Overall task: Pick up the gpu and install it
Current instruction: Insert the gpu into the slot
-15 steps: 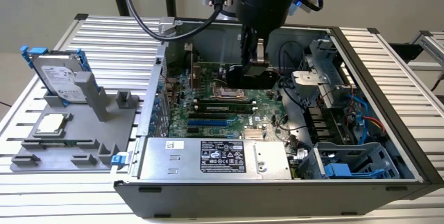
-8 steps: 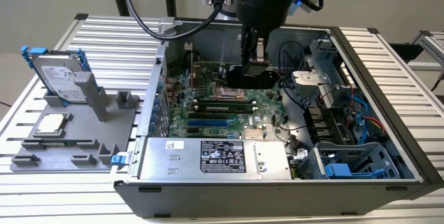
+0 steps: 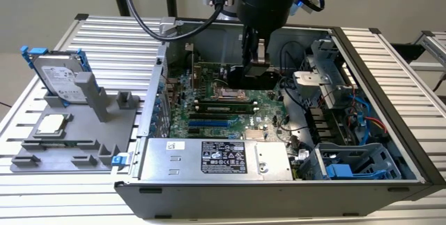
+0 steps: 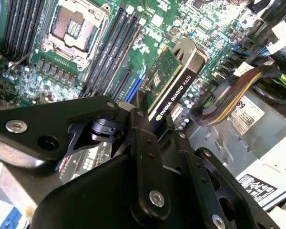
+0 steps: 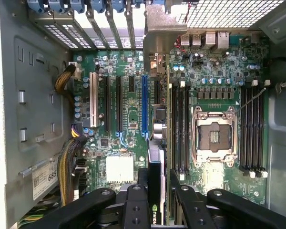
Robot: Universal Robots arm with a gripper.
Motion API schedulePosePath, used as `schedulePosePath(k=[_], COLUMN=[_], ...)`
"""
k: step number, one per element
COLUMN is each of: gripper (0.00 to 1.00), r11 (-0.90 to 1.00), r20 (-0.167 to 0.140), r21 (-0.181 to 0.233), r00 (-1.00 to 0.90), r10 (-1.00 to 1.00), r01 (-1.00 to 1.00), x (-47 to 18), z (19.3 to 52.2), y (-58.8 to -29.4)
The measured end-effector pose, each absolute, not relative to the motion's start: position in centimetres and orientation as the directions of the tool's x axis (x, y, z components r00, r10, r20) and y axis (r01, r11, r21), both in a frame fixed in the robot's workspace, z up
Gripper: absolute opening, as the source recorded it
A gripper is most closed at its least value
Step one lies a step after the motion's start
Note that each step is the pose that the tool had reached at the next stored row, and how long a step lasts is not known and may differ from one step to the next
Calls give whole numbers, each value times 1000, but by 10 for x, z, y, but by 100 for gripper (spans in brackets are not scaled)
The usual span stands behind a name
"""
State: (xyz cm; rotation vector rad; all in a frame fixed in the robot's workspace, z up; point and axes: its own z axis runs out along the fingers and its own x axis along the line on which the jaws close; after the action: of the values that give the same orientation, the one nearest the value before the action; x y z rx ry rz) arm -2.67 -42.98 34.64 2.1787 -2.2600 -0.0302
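Gripper: the gripper (image 3: 256, 73) hangs inside the open computer case (image 3: 376, 73), low over the motherboard (image 3: 209, 118); in both wrist views its black fingers (image 5: 133, 205) are pinched on the gpu (image 5: 156, 191).
Gpu: held on edge between the fingers (image 4: 148, 143), in the second wrist view the gpu (image 4: 174, 83) shows a green board on one face and a black shroud on the other; in the first wrist view its silver end bracket (image 5: 164, 28) points toward the slotted rear wall of the case.
Position over board: in the first wrist view the card stands above the motherboard (image 5: 128, 105), between the blue expansion slot (image 5: 144, 105) and the nearer bank of black memory slots (image 5: 180, 129); whether its edge touches any slot I cannot tell.
Processor socket: open and silver-framed (image 5: 214, 136), beyond those memory slots, with a second bank of memory slots (image 5: 252, 129) past it.
Power supply: a silver box with a label (image 3: 216, 158) along the case's near side in the exterior view.
Counter: ribbed metal counter (image 3: 112, 39) carries the case and, on the exterior view's left, a grey holder (image 3: 70, 141).
Holder contents: a silver hard drive in a blue frame (image 3: 59, 79) stands upright in it; a square processor chip (image 3: 52, 125) lies flat just beside it.
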Motion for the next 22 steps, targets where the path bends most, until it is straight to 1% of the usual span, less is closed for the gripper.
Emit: schedulePosePath(k=[22], gripper=[0], r11=[41], r20=[-12], r21=[15], r00=[-41], r10=[-999], r01=[-999], x=[-28], z=[341], y=[-430])
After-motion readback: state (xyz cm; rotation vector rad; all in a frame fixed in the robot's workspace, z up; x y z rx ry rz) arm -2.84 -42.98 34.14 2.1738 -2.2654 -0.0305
